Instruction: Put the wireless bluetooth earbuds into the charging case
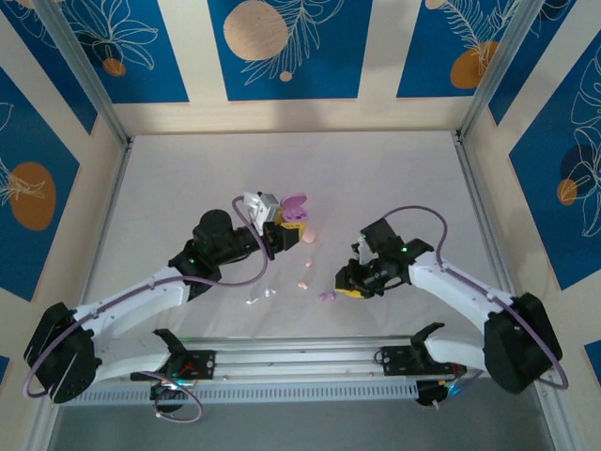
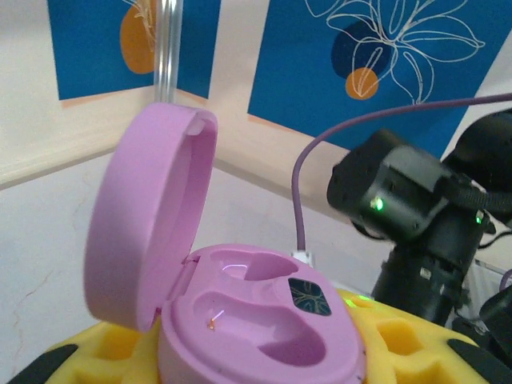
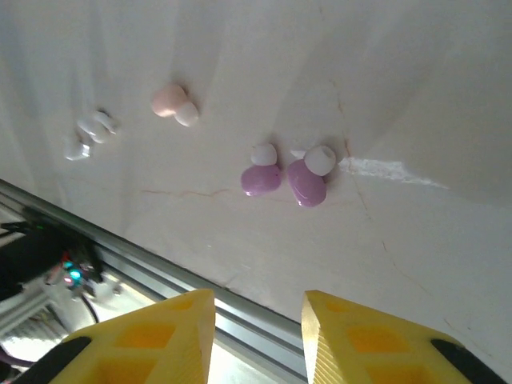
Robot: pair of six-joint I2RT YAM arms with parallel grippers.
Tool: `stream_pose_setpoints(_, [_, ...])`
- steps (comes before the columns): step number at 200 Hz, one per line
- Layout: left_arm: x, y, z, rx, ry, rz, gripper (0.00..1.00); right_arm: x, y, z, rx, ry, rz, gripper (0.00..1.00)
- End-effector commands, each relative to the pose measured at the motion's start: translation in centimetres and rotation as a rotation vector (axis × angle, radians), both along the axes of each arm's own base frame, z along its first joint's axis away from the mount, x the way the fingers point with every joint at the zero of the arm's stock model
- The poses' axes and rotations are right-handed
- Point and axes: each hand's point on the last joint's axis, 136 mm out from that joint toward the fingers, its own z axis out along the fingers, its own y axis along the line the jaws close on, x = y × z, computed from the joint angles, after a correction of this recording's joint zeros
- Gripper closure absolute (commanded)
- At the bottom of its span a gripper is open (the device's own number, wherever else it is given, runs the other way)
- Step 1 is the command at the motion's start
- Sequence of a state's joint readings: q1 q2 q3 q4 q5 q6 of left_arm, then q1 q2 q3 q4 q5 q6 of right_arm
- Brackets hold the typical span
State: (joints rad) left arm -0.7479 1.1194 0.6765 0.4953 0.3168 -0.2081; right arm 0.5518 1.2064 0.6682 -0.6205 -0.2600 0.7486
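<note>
1. Yellow padded fingers of the left gripper (image 2: 256,362) were clamped on the base of the lilac pebble-shaped plastic charging case (image 2: 256,316). It was held clear of the white table (image 3: 416,88), with its hinged lid (image 2: 152,224) standing up.
2. Both moulded wells (image 2: 280,344) in that case were empty.
3. Loose on the table between the arms lay the tiny glossy white earbuds (image 3: 92,128). Next came a pink earbud (image 3: 168,100), then the two purple bean-shaped earbuds (image 3: 308,184), just beside each other and pale-tipped.
4. The right gripper (image 3: 258,300) hovered near the purple pair, its yellow fingers somewhat apart with nothing between them.
5. Likely trouble:
   - A bud this small and slick could squirt out from the broad pads as they closed.
   - Closing on one purple bud could knock its close neighbour away.
   - A bud gripped askew might not seat in its shaped well and could drop off the raised case.
</note>
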Motion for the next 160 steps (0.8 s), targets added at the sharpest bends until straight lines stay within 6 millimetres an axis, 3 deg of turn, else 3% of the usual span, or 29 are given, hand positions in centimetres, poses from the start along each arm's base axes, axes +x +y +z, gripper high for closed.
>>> stream_pose_setpoints(1, [0.2,1.3,2.5,-0.061,-0.067,0.052,0.74,1.2,1.6,0.6,-0.026,-0.084,0.093,0.64])
stream_pose_setpoints(64, [-0.2,3.2,4.6,-0.064,-0.133,0.121,0.74,4.2,4.0,-0.7,-0.066,-0.122,0.262,0.64])
stream_pose_setpoints(115, [-0.3,3.3,5.0,-0.057,-0.141,0.125,0.74,4.4,6.2,-2.3,-0.048,-0.083,0.394,0.64])
stream_pose_setpoints(160, [-0.4,3.3,5.2,-0.056,-0.142,0.120,0.74,3.7,6.0,-4.3,-0.096,-0.034,0.420,0.63])
